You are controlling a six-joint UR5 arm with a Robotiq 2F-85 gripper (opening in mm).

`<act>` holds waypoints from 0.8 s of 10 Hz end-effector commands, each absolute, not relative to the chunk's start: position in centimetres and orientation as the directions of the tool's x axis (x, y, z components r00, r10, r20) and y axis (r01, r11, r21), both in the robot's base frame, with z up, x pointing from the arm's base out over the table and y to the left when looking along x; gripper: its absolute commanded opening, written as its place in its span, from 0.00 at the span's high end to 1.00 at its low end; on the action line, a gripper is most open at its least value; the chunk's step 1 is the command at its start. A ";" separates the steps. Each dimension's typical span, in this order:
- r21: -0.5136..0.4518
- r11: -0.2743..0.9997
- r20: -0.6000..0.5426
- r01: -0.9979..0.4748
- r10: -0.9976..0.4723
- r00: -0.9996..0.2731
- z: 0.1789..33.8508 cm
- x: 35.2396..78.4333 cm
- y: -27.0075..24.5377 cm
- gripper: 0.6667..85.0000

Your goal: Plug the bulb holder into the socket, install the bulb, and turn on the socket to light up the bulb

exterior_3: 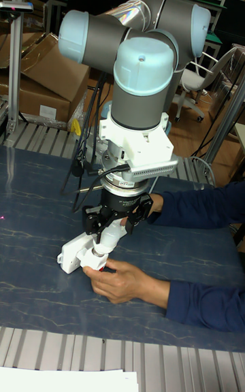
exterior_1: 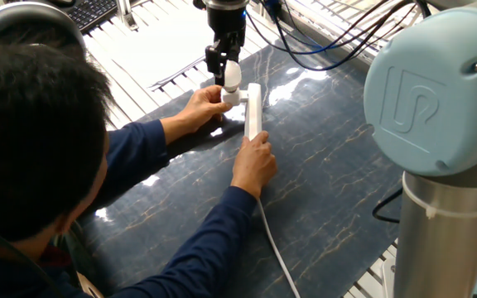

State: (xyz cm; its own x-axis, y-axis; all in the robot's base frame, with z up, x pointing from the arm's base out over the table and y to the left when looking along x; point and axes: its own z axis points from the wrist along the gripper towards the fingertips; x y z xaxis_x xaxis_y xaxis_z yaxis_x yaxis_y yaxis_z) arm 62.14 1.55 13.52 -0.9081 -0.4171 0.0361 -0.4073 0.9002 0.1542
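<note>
The socket [exterior_1: 253, 112] is a long white strip lying on the dark marbled table, its white cord [exterior_1: 276, 248] trailing toward the front. The bulb holder [exterior_1: 233, 97] sits plugged in at the strip's left side. My gripper [exterior_1: 227, 68] hangs straight above it, shut on the bulb [exterior_1: 232, 75], whose neck points down into the holder. In the tall fixed view the gripper [exterior_3: 113, 227] grips the bulb [exterior_3: 109, 236], tilted, over the holder [exterior_3: 92, 260] on the socket [exterior_3: 70, 252].
A person leans in from the left. One hand [exterior_1: 202, 106] steadies the holder, the other hand [exterior_1: 255, 163] presses on the strip's near end. The robot's grey base column [exterior_1: 445, 149] stands at the right. Cables [exterior_1: 330, 41] hang at the back.
</note>
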 end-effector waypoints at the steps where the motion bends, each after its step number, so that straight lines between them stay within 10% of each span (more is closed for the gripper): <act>1: 0.156 0.886 0.017 -0.436 -0.444 -0.896 13.7 62.5 1.7 0.21; 8: 0.031 0.803 0.003 -0.595 -0.595 -0.804 13.6 64.1 -1.1 0.22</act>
State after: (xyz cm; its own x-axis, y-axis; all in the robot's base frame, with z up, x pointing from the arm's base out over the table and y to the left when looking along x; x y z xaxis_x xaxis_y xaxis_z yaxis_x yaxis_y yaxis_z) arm 63.62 -0.71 13.36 -0.8251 -0.5648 0.0134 -0.5635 0.8245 0.0521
